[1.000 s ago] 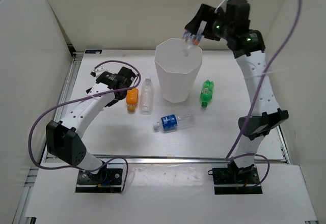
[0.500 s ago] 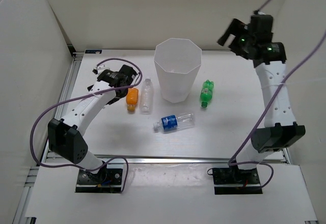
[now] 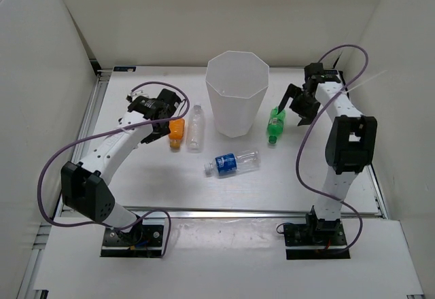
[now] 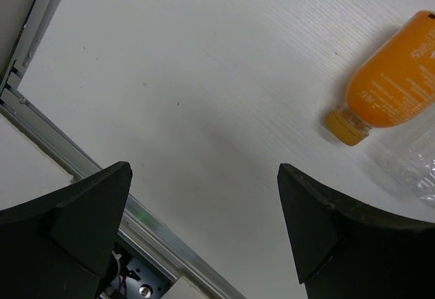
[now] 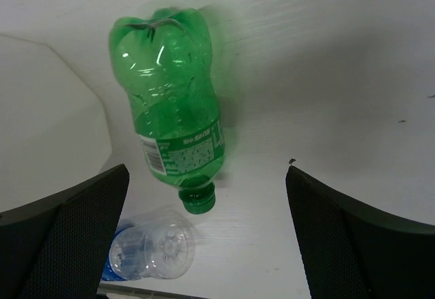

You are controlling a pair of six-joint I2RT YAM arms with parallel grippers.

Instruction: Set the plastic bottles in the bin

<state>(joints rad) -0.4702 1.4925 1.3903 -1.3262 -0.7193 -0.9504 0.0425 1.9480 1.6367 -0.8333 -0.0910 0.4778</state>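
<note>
White table (image 3: 136, 177), matte and finely ribbed, is enclosed by plain pale walls (image 3: 204, 13). Toward the back stands the bin (image 3: 238, 95), a tall white plastic wastebasket with many flat sides, narrowing toward its base and far bigger than anything else on the surface.

Two white jointed arms with black grippers reach in from the near edge. The right gripper (image 5: 207, 168) hangs above the green bottle (image 3: 274, 124), its fingers spread wide and holding nothing. From the wrist camera the bottle lies on the table between the two fingers, nearer one side, touching neither. It sits just right of the bin, ridged translucent green plastic, cap toward the near edge.

The left gripper (image 4: 204, 170) is also wide open and empty, with bare table between its fingers. The orange bottle (image 4: 397, 81), short and opaque, lies off to one side of that gap, cap end nearest.

In front of the bin lies a clear blue-labelled bottle (image 3: 232, 162) on its side. A plain clear bottle (image 3: 195, 128) lies just beside the orange one, between it and the bin.
</note>
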